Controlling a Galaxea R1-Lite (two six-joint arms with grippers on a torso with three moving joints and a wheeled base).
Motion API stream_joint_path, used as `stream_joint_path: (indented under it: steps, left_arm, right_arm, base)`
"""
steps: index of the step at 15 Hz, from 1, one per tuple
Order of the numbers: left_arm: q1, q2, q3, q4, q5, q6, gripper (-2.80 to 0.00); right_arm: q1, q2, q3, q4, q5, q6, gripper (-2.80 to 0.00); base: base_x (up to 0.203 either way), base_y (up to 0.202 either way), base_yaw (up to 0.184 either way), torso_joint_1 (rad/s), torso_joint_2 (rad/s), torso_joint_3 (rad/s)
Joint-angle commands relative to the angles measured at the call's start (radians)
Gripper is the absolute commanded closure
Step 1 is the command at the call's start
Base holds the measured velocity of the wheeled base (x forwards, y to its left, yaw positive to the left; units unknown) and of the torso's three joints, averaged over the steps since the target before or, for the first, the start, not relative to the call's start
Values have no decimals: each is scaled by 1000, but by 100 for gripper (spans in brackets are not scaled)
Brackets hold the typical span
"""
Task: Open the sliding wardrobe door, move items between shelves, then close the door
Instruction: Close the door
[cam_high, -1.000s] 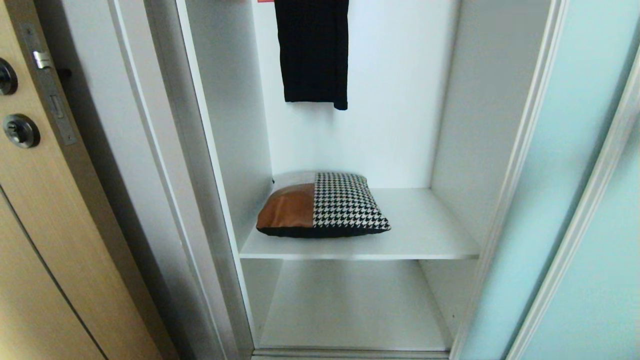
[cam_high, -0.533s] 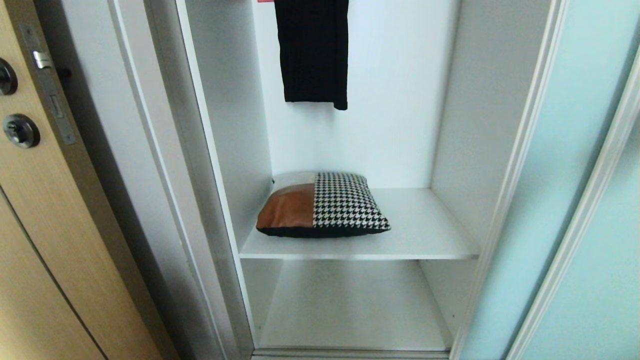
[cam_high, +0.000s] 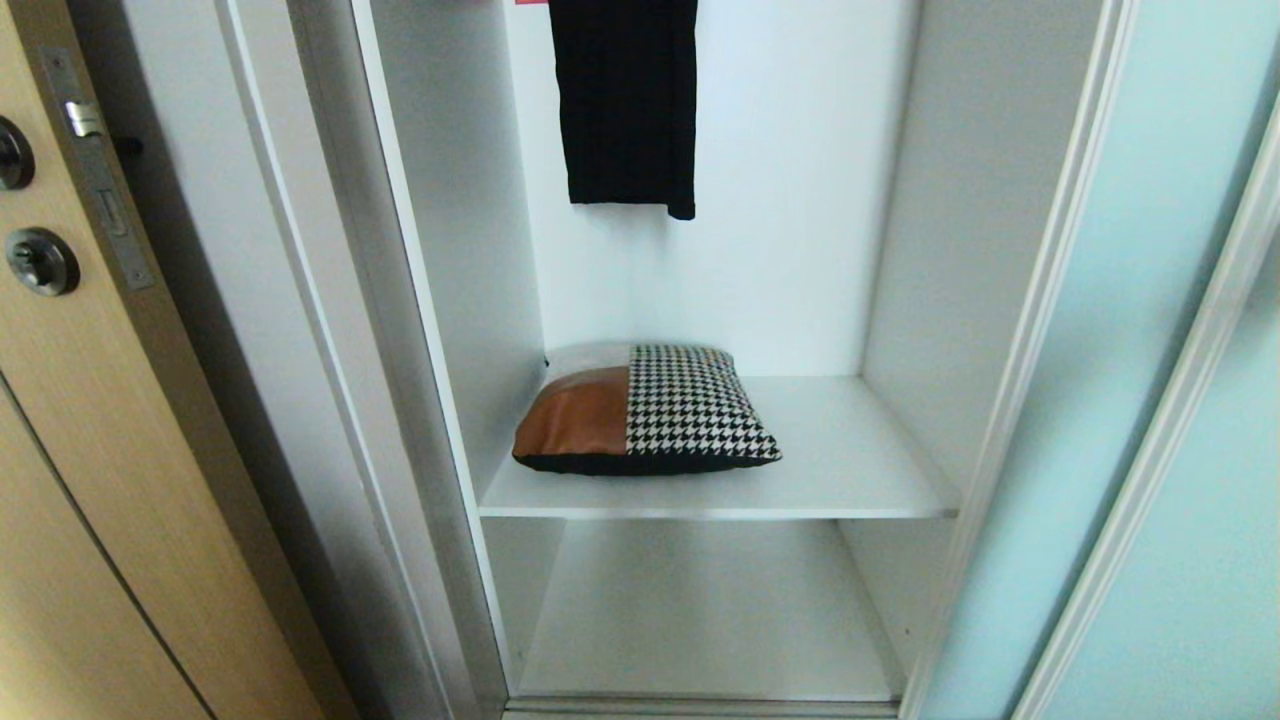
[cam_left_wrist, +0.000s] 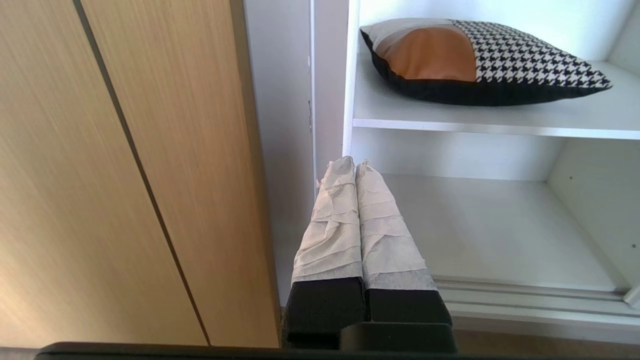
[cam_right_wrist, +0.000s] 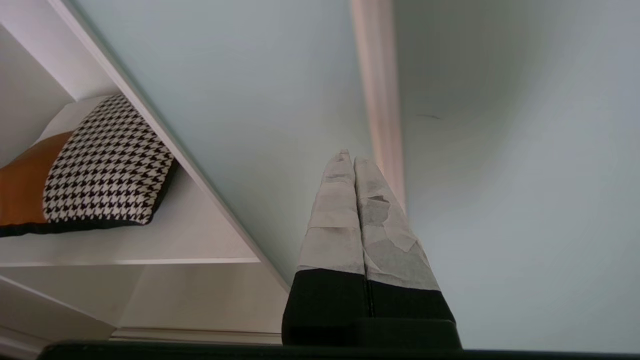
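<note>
The sliding door (cam_high: 1120, 400) stands pushed to the right, so the wardrobe is open and that first step looks done. The pillow (cam_high: 645, 410) lies flat on the upper shelf (cam_high: 850, 460), toward its left side, close against the left inner wall; nothing is holding it. The lower shelf (cam_high: 700, 610) beneath it is bare, and a dark garment (cam_high: 625, 100) hangs above, well clear of the pillow.

Whether the pillow has already been carried to this shelf or is waiting to go down cannot be told from here. If the move is done, only closing the door remains; if not, 2 steps are left.

The left hand (cam_left_wrist: 348, 162) is clenched with nothing in it, low beside the wardrobe's left edge, next to a wooden door (cam_left_wrist: 125, 175). The right hand (cam_right_wrist: 348, 155) is likewise clenched and empty, its tips near the pale blue glass of the sliding door beside a frame strip (cam_right_wrist: 380, 100), which suits a push on the door; whether it touches the glass I cannot tell.
</note>
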Motion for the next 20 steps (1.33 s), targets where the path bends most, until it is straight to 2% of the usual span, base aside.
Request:
stream_joint_path:
  steps: [1, 3, 6, 11, 17, 20]
  left_arm:
    - [0, 1, 2, 0, 1, 0, 0]
    - [0, 1, 2, 0, 1, 0, 0]
    - [0, 1, 2, 0, 1, 0, 0]
    - [0, 1, 2, 0, 1, 0, 0]
    - [0, 1, 2, 0, 1, 0, 0]
    - [0, 1, 2, 0, 1, 0, 0]
  right_arm:
    - [13, 8, -3, -7, 4, 1, 0]
    - [41, 28, -17, -49, -48, 6, 0]
    - [71, 61, -27, -141, -134, 77, 0]
    - [80, 48, -5, -145, -137, 81, 0]
    - [149, 0, 36, -150, -142, 77, 0]
    - [140, -66, 84, -144, -132, 75, 0]
  base:
    - [0, 0, 0, 0, 0, 0]
    - [0, 0, 0, 0, 0, 0]
    - [0, 0, 0, 0, 0, 0]
    - [0, 0, 0, 0, 0, 0]
    - [0, 0, 0, 0, 0, 0]
    - [0, 0, 0, 0, 0, 0]
